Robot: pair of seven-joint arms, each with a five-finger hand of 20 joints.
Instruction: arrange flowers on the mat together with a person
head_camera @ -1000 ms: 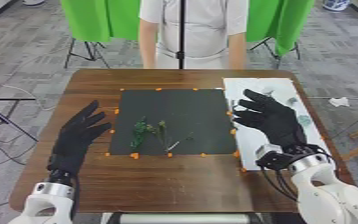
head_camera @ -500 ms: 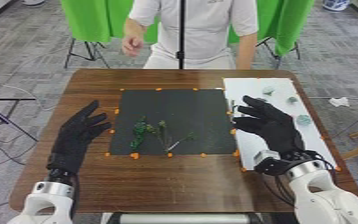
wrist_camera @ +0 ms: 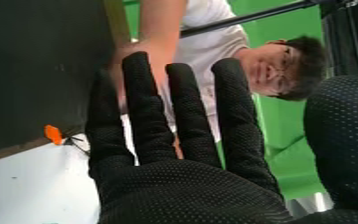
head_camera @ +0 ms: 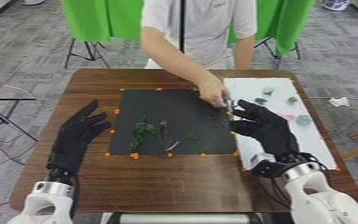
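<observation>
Right hand (head_camera: pixel 269 132), fingers extended, at mat's (head_camera: pixel 158 107) right edge, presumably yielding to person's hand (head_camera: pixel 213 93); left hand (head_camera: pixel 74 134) relaxed.

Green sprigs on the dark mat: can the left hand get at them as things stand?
Probably yes. The left hand is open just left of the mat, with nothing visible between it and the green sprigs. The person's hand is off at the mat's right side.
</observation>
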